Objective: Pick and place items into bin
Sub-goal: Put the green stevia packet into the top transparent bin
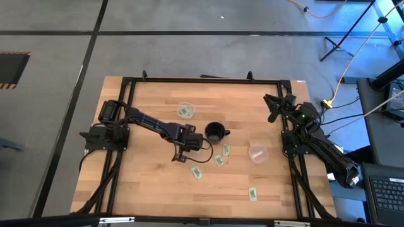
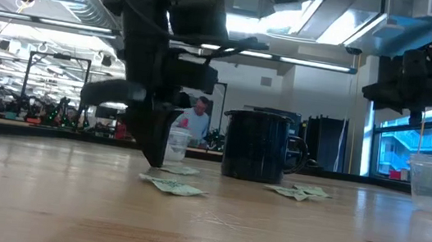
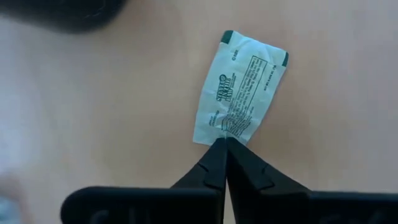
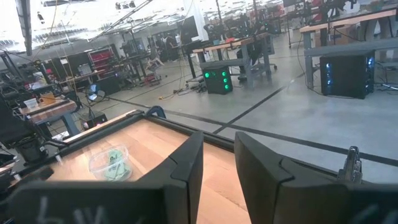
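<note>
Left gripper (image 1: 180, 156) is down at the table (image 1: 145, 189) left of the black mug (image 1: 214, 132), fingers pinched together on the near edge of one pale green packet (image 3: 239, 90), which lies flat on the wood. Four other packets lie loose: one (image 1: 196, 172) just beside the gripper, two (image 1: 222, 154) below the mug, one (image 1: 252, 194) near the front edge. A clear cup (image 1: 185, 111) behind the mug holds green packets; a second clear cup (image 1: 257, 153) stands to the right. Right gripper (image 1: 273, 107) waits at the table's right rear edge, fingers narrowly parted, holding nothing.
</note>
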Controlling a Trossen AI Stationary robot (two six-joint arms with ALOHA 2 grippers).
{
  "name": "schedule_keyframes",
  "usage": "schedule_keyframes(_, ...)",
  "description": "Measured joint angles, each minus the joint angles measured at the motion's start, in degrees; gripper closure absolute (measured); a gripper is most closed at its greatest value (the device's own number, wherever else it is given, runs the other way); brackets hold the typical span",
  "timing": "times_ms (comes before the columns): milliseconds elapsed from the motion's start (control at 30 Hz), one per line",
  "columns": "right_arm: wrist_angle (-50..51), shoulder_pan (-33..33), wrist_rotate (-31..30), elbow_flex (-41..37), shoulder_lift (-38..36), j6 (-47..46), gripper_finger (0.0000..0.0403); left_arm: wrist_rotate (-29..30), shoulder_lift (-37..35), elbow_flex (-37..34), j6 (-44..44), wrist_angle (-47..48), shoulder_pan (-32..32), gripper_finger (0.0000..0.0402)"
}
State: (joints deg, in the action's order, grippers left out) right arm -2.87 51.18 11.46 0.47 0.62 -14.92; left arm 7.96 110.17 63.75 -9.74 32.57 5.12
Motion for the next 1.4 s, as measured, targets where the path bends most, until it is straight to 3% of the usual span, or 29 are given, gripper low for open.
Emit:
schedule_keyframes(300, 0.0, 0.0, 0.0, 0.0, 0.01, 0.0, 0.0308, -0.66, -3.6, 2.66, -1.99, 9.78, -0.26, 0.0399)
schedule_keyframes(600, 0.0, 0.01, 0.0, 0.0, 0.01, 0.2, 0.0308, -3.96, -11.85, 4.26, -2.58, 11.32, -3.6, 0.04)
schedule_keyframes(833, 0.0, 0.0, 0.0, 0.0, 0.0, 0.2, 0.0308, 3.92, -16.19, 4.29, -0.88, 12.26, -11.27, 0.04)
schedule_keyframes(1033, 0.0, 0.01, 0.0, 0.01, 0.01, 0.2, 0.0308, 7.95, -16.44, 4.23, 6.16, 11.91, -20.26, 0.04)
schedule_keyframes(1233, 0.0, 0.0, 0.0, 0.0, 0.02, 0.22, 0.0308, 4.74, -13.74, 4.17, 6.62, 11.79, -25.07, 0.04)
schedule_keyframes(1400, -0.01, 0.02, 0.0, 0.0, 0.0, 0.44, 0.0308, 3.25, -11.3, 4.17, 6.01, 11.79, -25.24, 0.0399)
